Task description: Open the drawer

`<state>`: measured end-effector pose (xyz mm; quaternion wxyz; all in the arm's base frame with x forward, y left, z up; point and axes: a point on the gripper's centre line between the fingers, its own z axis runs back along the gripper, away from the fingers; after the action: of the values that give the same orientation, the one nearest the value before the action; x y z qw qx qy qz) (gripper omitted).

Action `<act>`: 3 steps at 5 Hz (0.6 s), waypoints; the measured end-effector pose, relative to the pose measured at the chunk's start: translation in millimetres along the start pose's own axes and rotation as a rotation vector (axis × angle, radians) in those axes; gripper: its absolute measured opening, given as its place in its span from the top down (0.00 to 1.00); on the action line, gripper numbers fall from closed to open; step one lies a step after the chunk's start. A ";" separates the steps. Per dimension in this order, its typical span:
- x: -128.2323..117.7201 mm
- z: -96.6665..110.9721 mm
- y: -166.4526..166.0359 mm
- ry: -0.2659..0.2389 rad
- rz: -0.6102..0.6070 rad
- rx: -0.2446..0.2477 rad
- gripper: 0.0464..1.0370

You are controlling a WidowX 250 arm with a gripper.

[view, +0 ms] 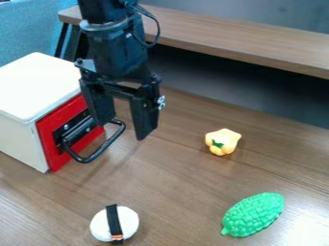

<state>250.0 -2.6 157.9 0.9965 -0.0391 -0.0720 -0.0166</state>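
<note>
Black, its fingers spread apart, the gripper [121, 131] hung by the handle [107, 144]. The red drawer front [54, 157] was shut.

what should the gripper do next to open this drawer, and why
Probably lower the black gripper slightly so its parted fingers straddle the black looped handle: one finger already appears close to it, and the red drawer front looks shut against the white box.
</note>
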 end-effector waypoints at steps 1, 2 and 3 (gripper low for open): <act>-0.7 -6.9 0.6 0.026 0.001 -0.002 0.04; 11.2 -26.7 8.0 0.078 0.017 -0.002 0.04; 18.3 -32.4 13.3 0.080 0.023 0.006 0.04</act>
<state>273.1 7.5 127.5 0.9988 -0.0361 -0.0318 -0.0065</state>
